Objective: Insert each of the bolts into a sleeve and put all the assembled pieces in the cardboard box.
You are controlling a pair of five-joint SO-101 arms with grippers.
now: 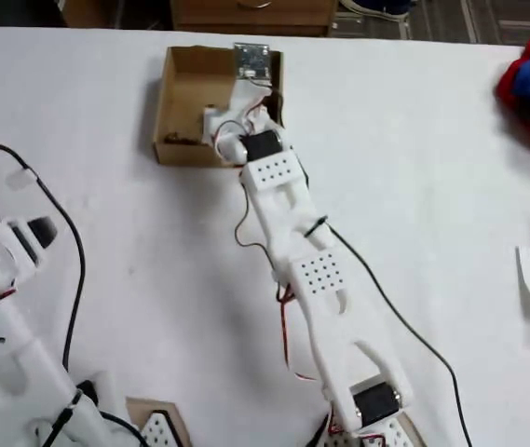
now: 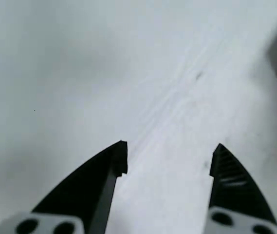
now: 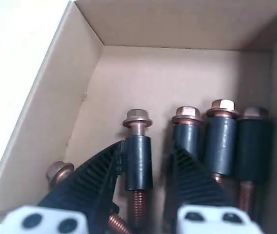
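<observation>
- One sleeved bolt [image 3: 138, 161] lies on the floor of the cardboard box [image 3: 41, 126], its copper head pointing to the far wall. Its threaded end is cut off by the picture's edge.
- Three more sleeved bolts [image 3: 222, 134] lie just beside it in a row. The lower parts of the nearest and middle ones are hidden behind a finger.
- Another bolt head [image 3: 59, 171] peeks out by the box's side wall. Its shank is covered by the other finger, so I cannot tell whether it wears a sleeve.
- The right gripper [image 3: 148, 146] straddles the first sleeve, released: one finger lies against it and the other stands slightly off.
- From the high view, the right arm [image 1: 288, 233] stretches into the cardboard box [image 1: 176, 102], and its wrist hides most of the contents.
- The left gripper [image 2: 170, 151] hangs spread apart over the bare white table [image 2: 104, 73], with a corner of the box just showing at the frame's edge.
</observation>
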